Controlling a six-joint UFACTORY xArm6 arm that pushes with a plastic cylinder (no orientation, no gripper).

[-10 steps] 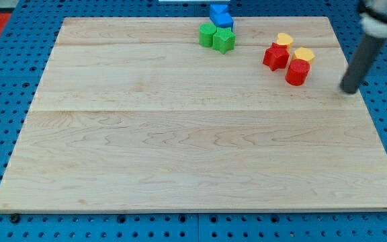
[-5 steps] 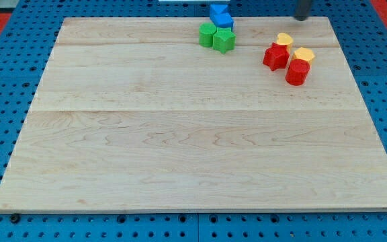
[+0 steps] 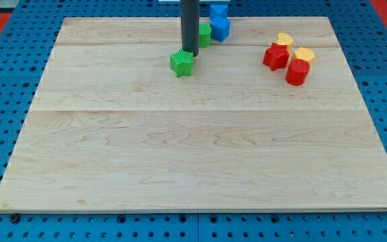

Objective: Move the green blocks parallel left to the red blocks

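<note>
Green blocks near the top edge of the surface (image 3: 113, 168), rod tip in contact.
No jaws are fitted. My tip (image 3: 189, 53) is set against the green star block (image 3: 181, 63); a second green block (image 3: 205, 35) is partly hidden behind the rod beside the blue blocks (image 3: 219, 24). The red blocks (image 3: 286, 62) and yellow blocks (image 3: 294, 47) are grouped well apart at the view's right.

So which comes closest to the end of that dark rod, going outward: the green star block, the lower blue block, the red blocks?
From my tip:
1. Green star block, touching, just below-left of it.
2. Lower blue block, up and to the view's right.
3. Red blocks, far on the view's right.
</note>
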